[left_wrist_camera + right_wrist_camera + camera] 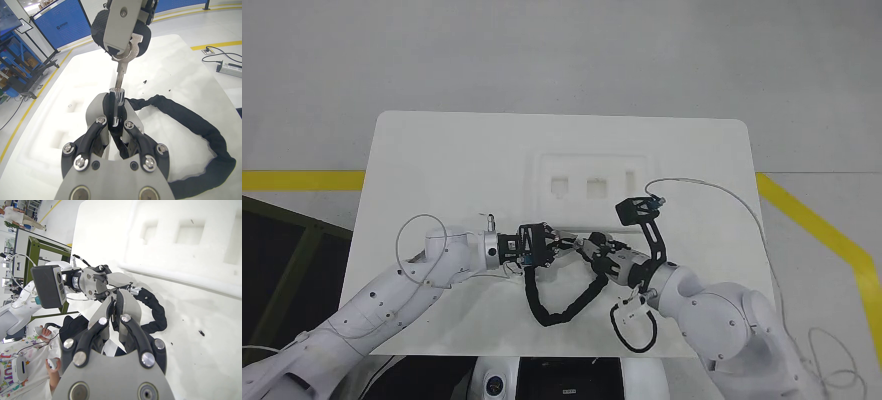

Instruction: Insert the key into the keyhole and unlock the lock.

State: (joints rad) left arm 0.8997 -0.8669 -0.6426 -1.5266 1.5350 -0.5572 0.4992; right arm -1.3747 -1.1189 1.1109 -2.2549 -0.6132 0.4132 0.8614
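Holding the lock (117,98) by its chrome barrel, my left gripper (115,106) was clamped shut on it over the near part of the desk (189,75). The cloth-covered chain (189,121) hung in a loop above the surface. My right gripper (124,51) pinched the key (121,75) by its head. The blade's tip sat in the keyhole (117,89), with most of the blade outside. The blade looked slightly tilted against the barrel's axis, so I judged a straight push could jam it or swivel the head between the pads. Turning before it seated fully might twist the barrel round in the left grip, or wrench the key loose.
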